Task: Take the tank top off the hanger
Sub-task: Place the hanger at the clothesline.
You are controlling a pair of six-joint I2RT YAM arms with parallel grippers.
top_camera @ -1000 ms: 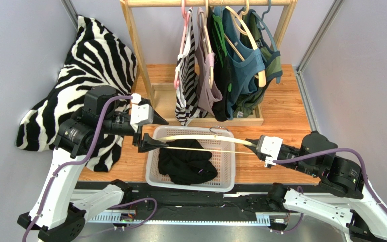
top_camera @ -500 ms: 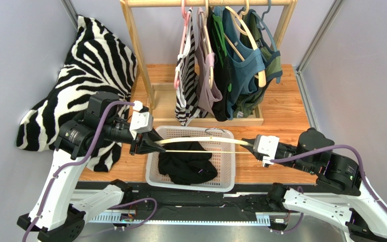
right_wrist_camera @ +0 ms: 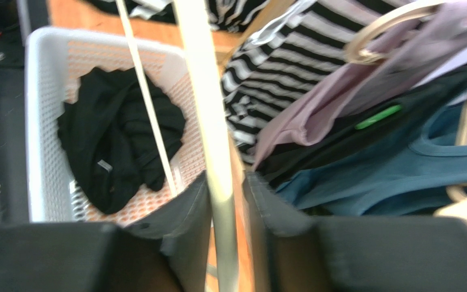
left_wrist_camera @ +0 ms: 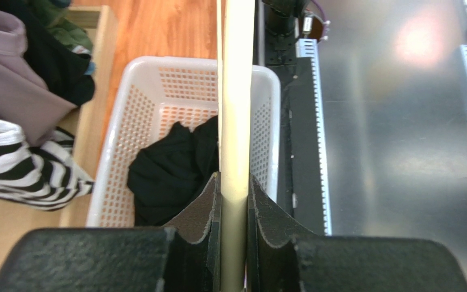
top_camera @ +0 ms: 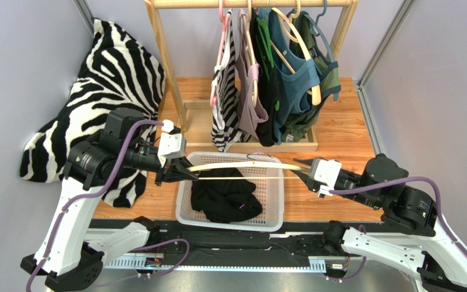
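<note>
A zebra-print cloth is lying on the wooden worktop, well to the left of the white perforated basket. Just at the basket's left rim, the left end effector is clenching the left tip of a cream hanger. In the left wrist view, both pads are pressing flat against the sides of the hanger. The hanger is stretching bare across the space above the basket from its left side to its right, with its thin lower bar running alongside and its metal hook pointing toward the far rim.

Inside the basket, the black tank top is lying crumpled, off the hanger and below it. It is the only thing in the basket and is sitting toward the near wall.

Beyond the basket's far rim, a wooden clothes rack is carrying striped, mauve, black, teal and green hanging garments.

At the basket's right rim, the right end effector is flanking the hanger's right tip. The wrist view is blurred, but the end effector is opening and slack, not gripping.
</note>
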